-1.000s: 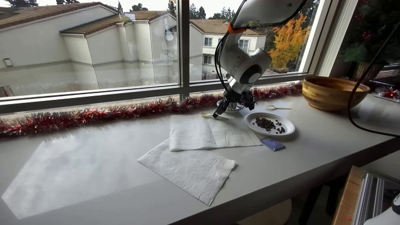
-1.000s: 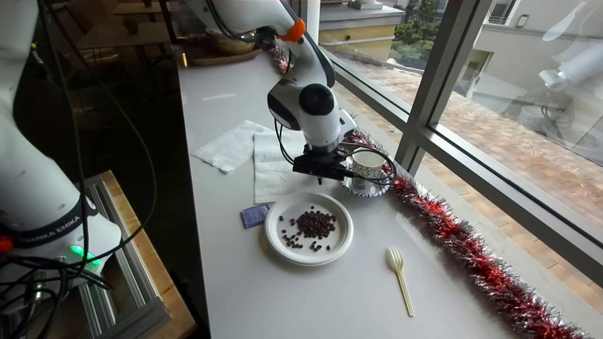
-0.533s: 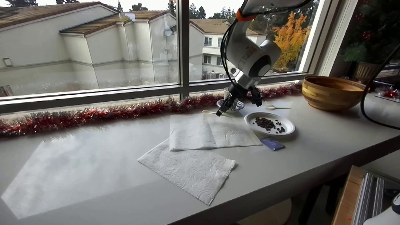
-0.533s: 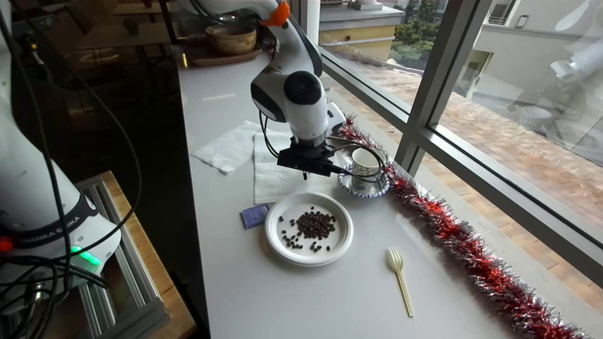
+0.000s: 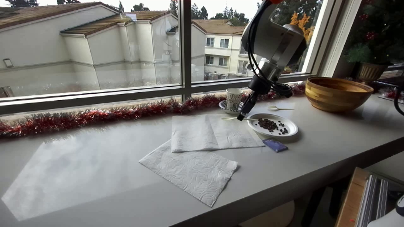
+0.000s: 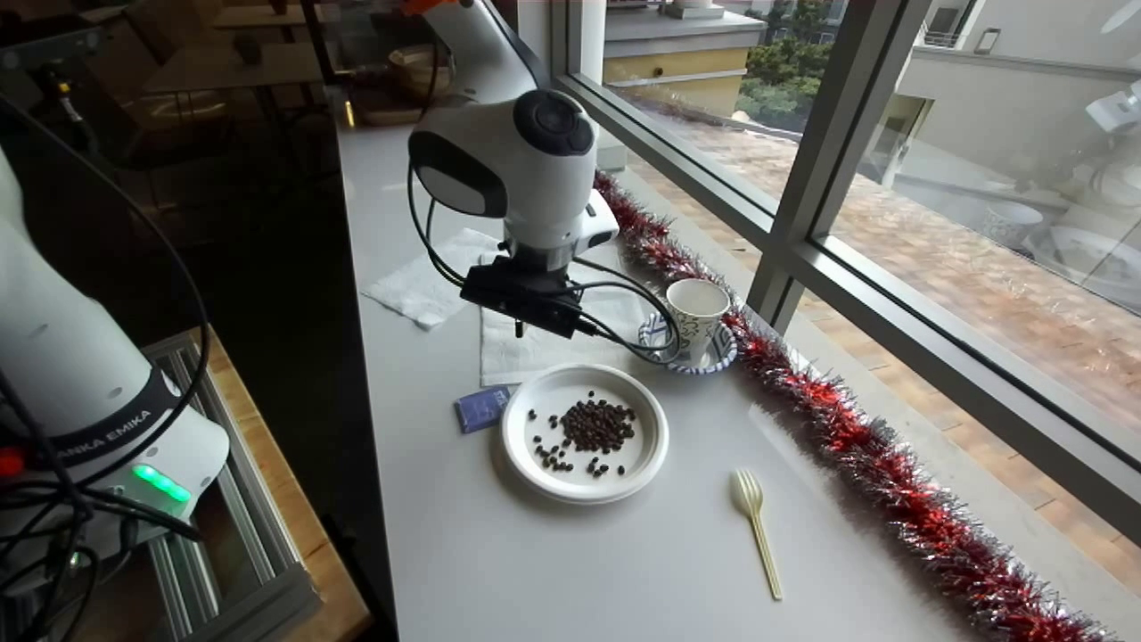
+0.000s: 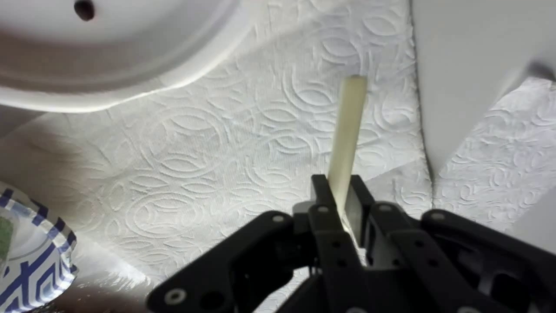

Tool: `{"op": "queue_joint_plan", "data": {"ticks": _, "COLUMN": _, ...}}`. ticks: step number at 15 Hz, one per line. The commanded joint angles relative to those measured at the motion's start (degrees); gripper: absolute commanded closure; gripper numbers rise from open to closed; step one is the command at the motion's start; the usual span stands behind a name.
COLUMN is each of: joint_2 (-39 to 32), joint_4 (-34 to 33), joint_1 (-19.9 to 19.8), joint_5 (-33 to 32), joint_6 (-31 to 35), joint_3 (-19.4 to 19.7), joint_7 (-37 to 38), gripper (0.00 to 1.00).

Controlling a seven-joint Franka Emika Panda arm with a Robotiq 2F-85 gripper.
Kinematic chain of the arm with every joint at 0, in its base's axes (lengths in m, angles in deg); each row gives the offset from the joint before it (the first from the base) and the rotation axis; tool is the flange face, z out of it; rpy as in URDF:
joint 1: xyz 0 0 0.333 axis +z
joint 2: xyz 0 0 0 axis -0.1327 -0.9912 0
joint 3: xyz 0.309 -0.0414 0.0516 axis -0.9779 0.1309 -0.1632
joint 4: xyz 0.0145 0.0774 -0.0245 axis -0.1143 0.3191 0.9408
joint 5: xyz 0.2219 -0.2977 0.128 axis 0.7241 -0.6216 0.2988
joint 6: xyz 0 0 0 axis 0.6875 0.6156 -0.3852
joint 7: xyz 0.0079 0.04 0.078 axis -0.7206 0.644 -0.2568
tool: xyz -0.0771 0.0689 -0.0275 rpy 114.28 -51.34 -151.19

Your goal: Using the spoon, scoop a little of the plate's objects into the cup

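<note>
STATUS: PICK-UP DONE; SCOOP & TRANSFER OUTSTANDING

1. Jaws: gripper [image 7: 342,191] closed to a narrow gap, holding the spoon [image 7: 347,126] by its handle. In the wrist view the handle tip projects past the jaws, over the towel [image 7: 243,165] and beside the plate [image 7: 186,56]. Height above towel: can't tell.

2. Spoon pos.: in an exterior view the scoop end [image 5: 228,119] prob. points left, away fr. the plate. Stage 1 (pick-up): judged complete.

3. Beans [image 6: 599,423]: in an exterior view, heaped mid-plate w/ loose singles to left and near side; plate is on the near side of the gripper. Stage 2 (scoop): not yet done.

4. Cup [image 6: 698,308]: in an exterior view, upright on saucer [image 6: 713,364], right of gripper. Cup floor hidden; no beans vis. inside. Stage 3 (transfer): judged not done.

5. Periphery: fork [image 6: 756,526] near right of plate; packet [image 6: 482,408] at plate's left edge. Prob. N/A.

6. Remaining: re-aim scoop end at beans (prob. req'd), load small qty, carry level, tip into cup.
</note>
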Motion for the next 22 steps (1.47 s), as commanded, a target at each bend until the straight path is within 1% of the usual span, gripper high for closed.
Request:
{"op": "queue_joint_plan", "data": {"ticks": 1, "joint_2": 7.1, "joint_4": 3.0, "joint_1": -6.1, "joint_5": -13.3, "joint_6": -8.3, "joint_3": -0.2, "joint_7": 12.3, "gripper": 0.97}}
{"op": "queue_joint_plan", "data": {"ticks": 4, "joint_2": 10.3, "joint_4": 1.8, "joint_1": -11.1, "joint_5": -18.9, "joint_6": -15.7, "joint_3": 0.5, "joint_7": 20.2, "gripper": 0.97}}
{"op": "queue_joint_plan", "data": {"ticks": 7, "joint_2": 10.2, "joint_4": -1.3, "joint_1": -15.0, "joint_5": -23.1, "joint_6": -23.9, "joint_3": 1.4, "joint_7": 26.8, "gripper": 0.97}}
{"op": "queue_joint_plan", "data": {"ticks": 9, "joint_2": 8.3, "joint_4": -3.9, "joint_1": -17.0, "joint_5": -24.3, "joint_6": -28.2, "joint_3": 2.1, "joint_7": 29.9, "gripper": 0.97}}
{"op": "queue_joint_plan", "data": {"ticks": 12, "joint_2": 4.6, "joint_4": -7.2, "joint_1": -19.3, "joint_5": -25.0, "joint_6": -31.6, "joint_3": 2.7, "joint_7": 33.1, "gripper": 0.97}}
{"op": "queue_joint_plan", "data": {"ticks": 15, "joint_2": -0.5, "joint_4": -10.0, "joint_1": -21.1, "joint_5": -22.7, "joint_6": -32.7, "joint_3": 2.3, "joint_7": 34.0, "gripper": 0.97}}
{"op": "queue_joint_plan", "data": {"ticks": 20, "joint_2": -6.6, "joint_4": -12.3, "joint_1": -22.8, "joint_5": -23.7, "joint_6": -30.0, "joint_3": 1.2, "joint_7": 39.9, "gripper": 0.97}}
{"op": "queue_joint_plan", "data": {"ticks": 21, "joint_2": -3.8, "joint_4": -10.1, "joint_1": -23.2, "joint_5": -23.9, "joint_6": -30.1, "joint_3": 0.6, "joint_7": 37.3, "gripper": 0.86}}
{"op": "queue_joint_plan", "data": {"ticks": 22, "joint_2": -4.9, "joint_4": -10.6, "joint_1": -23.4, "joint_5": -23.9, "joint_6": -29.8, "joint_3": 0.4, "joint_7": 38.2, "gripper": 0.86}}
